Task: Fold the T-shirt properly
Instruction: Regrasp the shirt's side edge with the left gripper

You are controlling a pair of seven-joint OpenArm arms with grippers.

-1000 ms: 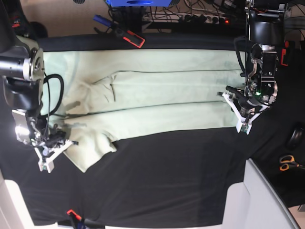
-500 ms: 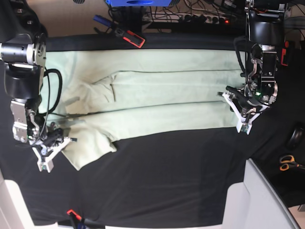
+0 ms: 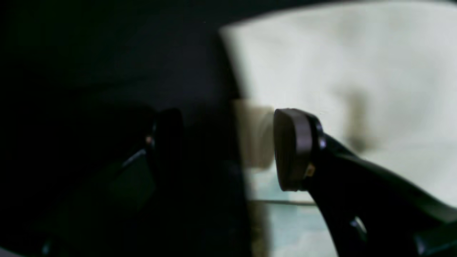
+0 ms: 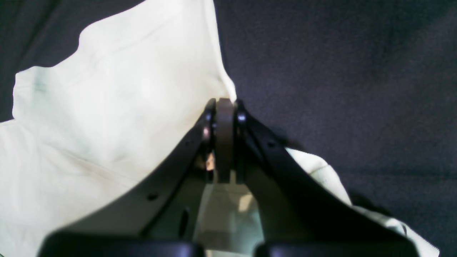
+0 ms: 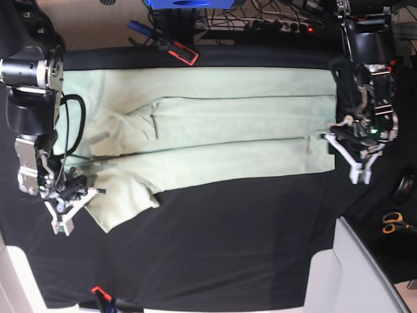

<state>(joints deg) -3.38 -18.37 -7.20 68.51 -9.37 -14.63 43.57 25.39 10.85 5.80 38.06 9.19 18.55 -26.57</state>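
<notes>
While the T-shirt (image 5: 215,140) lies on the black surface (image 5: 228,248) | right end effector (image 4: 224,107) pinches its sleeve edge | left end effector (image 3: 228,146) is spread beside the hem.

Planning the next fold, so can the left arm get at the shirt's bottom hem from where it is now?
Probably yes. The left gripper hangs open right at the T-shirt hem edge, with nothing between them.
</notes>
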